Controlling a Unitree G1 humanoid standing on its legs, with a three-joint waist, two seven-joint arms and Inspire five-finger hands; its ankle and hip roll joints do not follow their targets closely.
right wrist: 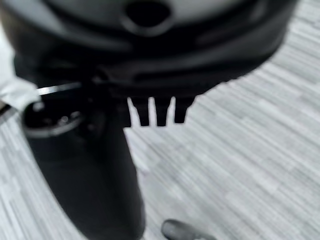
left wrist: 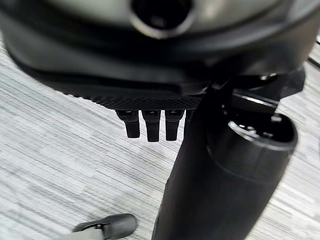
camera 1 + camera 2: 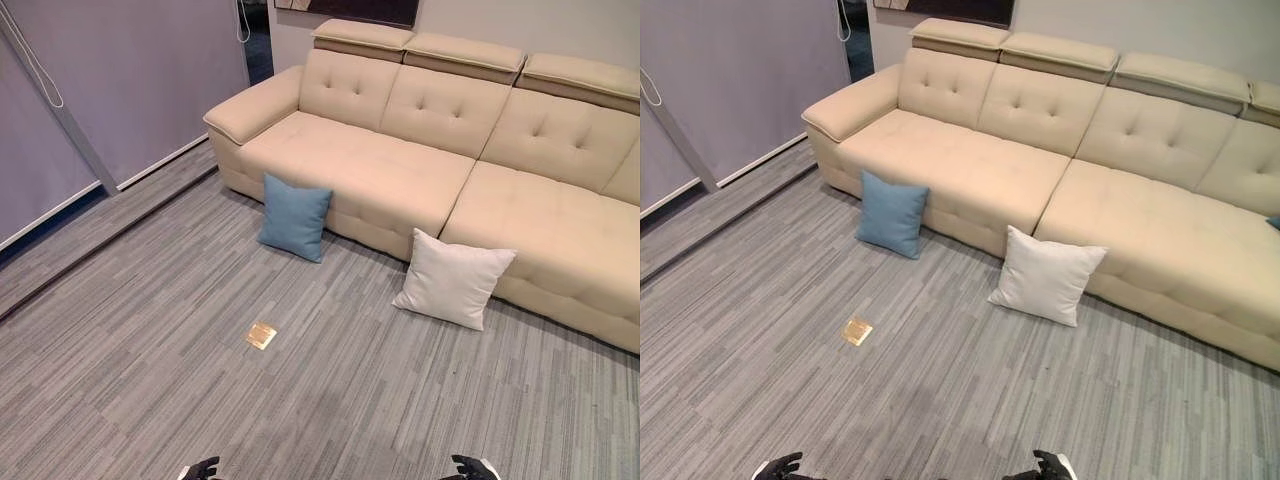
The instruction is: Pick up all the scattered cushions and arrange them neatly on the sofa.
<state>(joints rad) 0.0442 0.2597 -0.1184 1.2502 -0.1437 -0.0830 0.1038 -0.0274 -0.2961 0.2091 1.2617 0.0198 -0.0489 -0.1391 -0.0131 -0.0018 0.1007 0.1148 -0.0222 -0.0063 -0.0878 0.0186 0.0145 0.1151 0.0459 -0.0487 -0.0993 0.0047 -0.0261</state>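
Pre-approach: both hands, left point(image 3: 203, 468) & right point(image 3: 470, 467), fingers straight, empty. Next: walk to blue square fabric cushion point(image 3: 294, 217) leaning on beige tufted leather sofa point(image 3: 420, 150); white cushion point(image 3: 452, 279) after.

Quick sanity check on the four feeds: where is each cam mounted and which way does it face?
Left eye view: head, looking down at the sofa, blue cushion and white cushion on the floor; left hand at bottom edge.
Right eye view: same scene, shifted sideways; right hand at bottom edge.
Left wrist view: on left wrist, along straight fingers toward the carpet.
Right wrist view: likewise; fingers straight.
Eye views share sofa and both cushions.
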